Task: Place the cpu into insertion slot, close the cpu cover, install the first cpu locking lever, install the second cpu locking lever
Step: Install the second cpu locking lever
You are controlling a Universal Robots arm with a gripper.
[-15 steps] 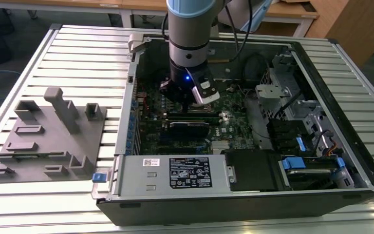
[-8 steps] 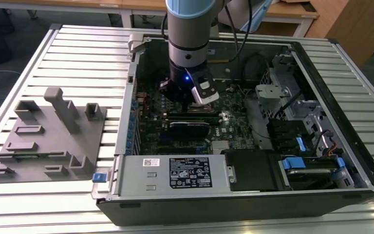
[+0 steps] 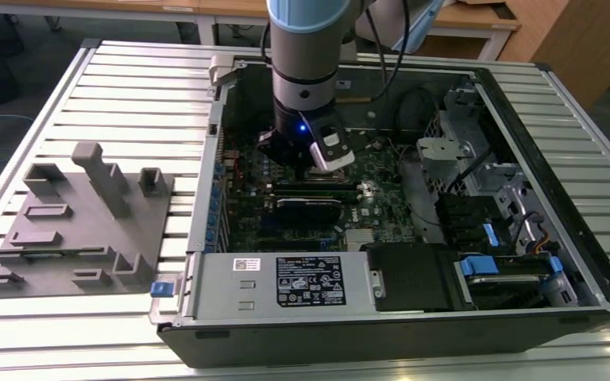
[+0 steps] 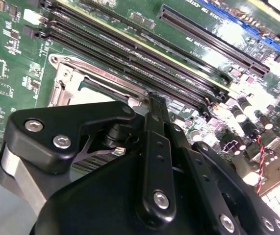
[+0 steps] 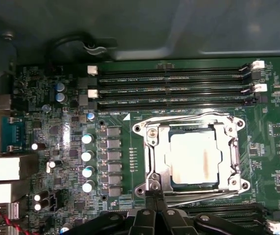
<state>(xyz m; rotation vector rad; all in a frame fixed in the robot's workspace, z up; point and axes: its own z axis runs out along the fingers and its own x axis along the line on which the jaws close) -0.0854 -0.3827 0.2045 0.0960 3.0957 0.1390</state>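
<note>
One dull silver-grey square cpu (image 5: 192, 162) seated in insertion slot, silvery cpu cover (image 5: 152, 159) down | black end effector (image 5: 154, 204) clenched at near-edge lever | risk: slipping off wire.

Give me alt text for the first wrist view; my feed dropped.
The cpu sits in the insertion slot with the cpu cover closed flat over it, its silver top showing through the window. The black gripper is right at the socket's edge, on the green motherboard.
</note>
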